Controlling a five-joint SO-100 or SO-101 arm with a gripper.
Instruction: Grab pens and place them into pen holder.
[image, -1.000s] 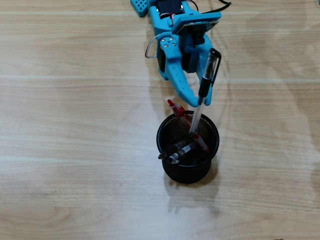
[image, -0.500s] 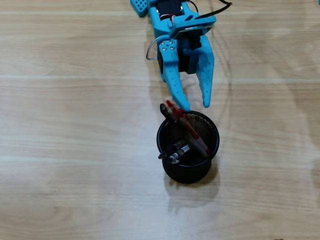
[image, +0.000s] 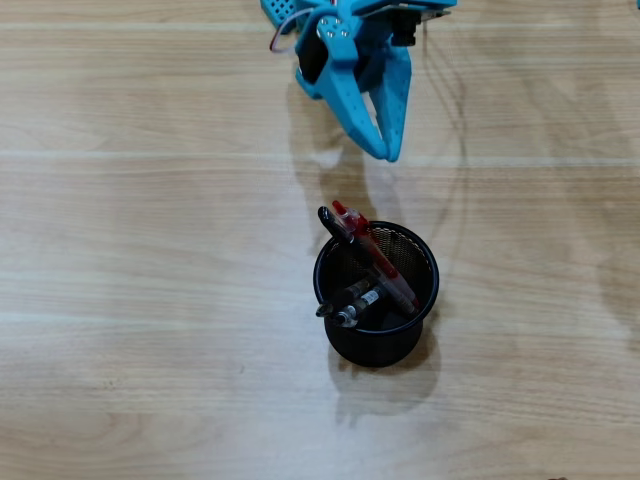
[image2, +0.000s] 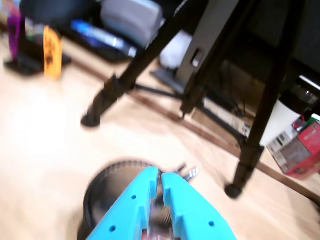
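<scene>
The end effector (image: 385, 148) hangs over the bare desk (image: 130, 250) above the pen holder (image: 330, 285) as the overhead view shows it, clear of the rim and touching nothing; its two blue fingers lie almost together, with only a thin slit between the tips in the wrist view (image2: 160, 181), and nothing is caught between them. With nothing in its grip and no pen lying loose on the desk in either view, it looks to be done with its carrying. The pen holder stands upright on the desk, and the pens are gathered inside it: the red pen (image: 375, 258) leans across the opening with its top end poking out over the rim on the side nearest the end effector, a black pen (image: 335, 226) slants beside it the same way, and at least one more black-and-clear pen (image: 350, 305) rests lower against the left wall. They lean because the cup is wide and shallow for them, so each props against the rim. Judged from this, the task seems complete or nearly so.
</scene>
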